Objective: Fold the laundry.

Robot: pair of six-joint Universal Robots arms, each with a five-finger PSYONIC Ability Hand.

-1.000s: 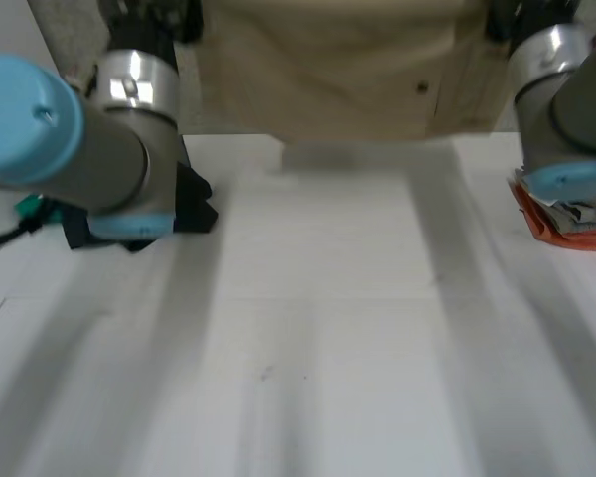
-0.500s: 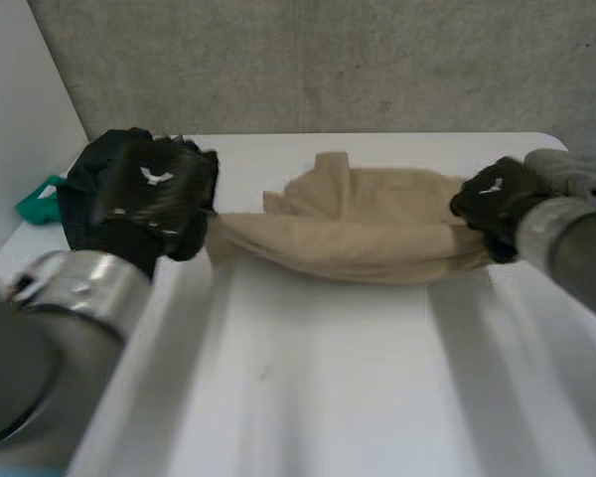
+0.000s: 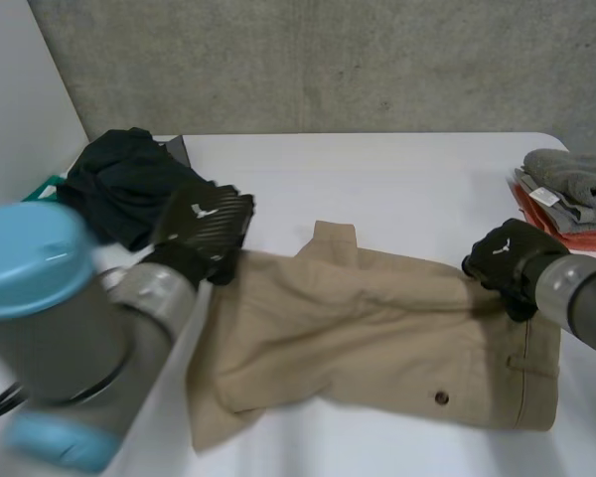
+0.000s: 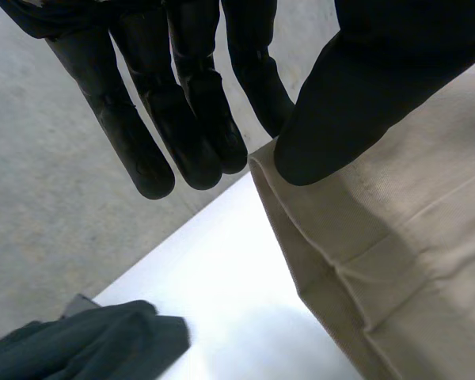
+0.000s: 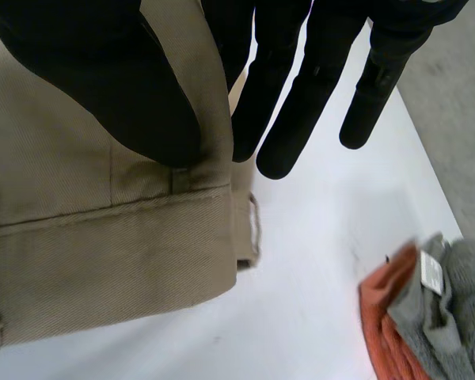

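white table (image 3: 377,169) under a grey wall (image 3: 328,60): the pants (image 3: 377,338), stretched in the air between the hands half a second ago, are now being laid across it, ready for a first fold, i judge. left hand (image 3: 204,224) pinches their far left edge, thumb against straight fingers; right hand (image 3: 507,263) pinches the waistband likewise. the left arm (image 3: 70,328) is just left of their near left corner.
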